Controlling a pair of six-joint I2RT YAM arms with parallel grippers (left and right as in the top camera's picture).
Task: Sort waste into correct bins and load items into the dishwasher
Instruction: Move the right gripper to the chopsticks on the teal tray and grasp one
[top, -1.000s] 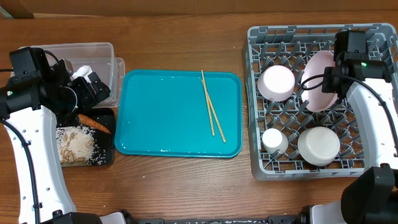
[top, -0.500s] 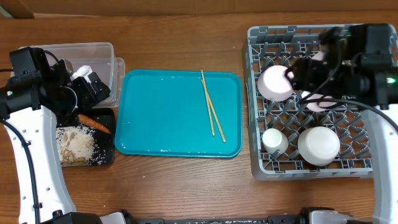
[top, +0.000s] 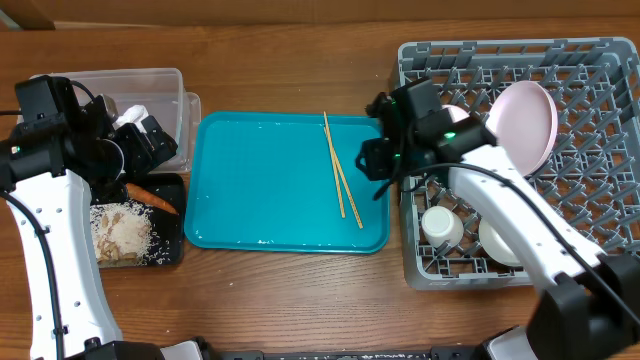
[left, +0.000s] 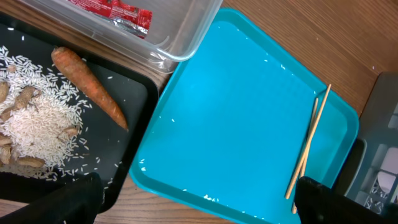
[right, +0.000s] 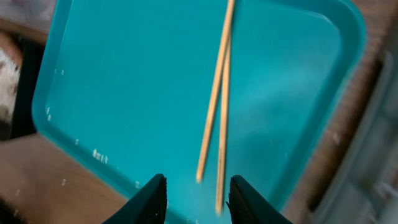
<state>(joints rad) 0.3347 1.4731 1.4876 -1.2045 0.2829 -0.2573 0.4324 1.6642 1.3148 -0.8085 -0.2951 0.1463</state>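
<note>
Two wooden chopsticks (top: 340, 172) lie on the right part of the teal tray (top: 270, 180). My right gripper (top: 377, 162) hovers over that tray's right edge, open, the chopsticks well below its fingertips (right: 154, 198), nothing held. A pale pink plate (top: 527, 124) stands on edge in the grey dish rack (top: 590, 190), with a cup (top: 440, 226) and a bowl (top: 505, 240) partly under my right arm. My left gripper (top: 150, 140) hangs wide open over the bins. A carrot (left: 90, 93) and rice (left: 34, 121) lie in the black tray (left: 138, 93); a red wrapper (left: 118, 9) is in the clear tub (left: 177, 37).
The teal tray (left: 242, 124) sits between the bins and the rack, with a few rice grains on it. The rack's upright pegs rise along the right side. Bare wooden table (top: 300, 300) runs along the front and back.
My right arm swung left from the rack's far side to the tray's right edge, leaving the plate standing in the rack; its jaws narrowed. The left arm has not moved.
</note>
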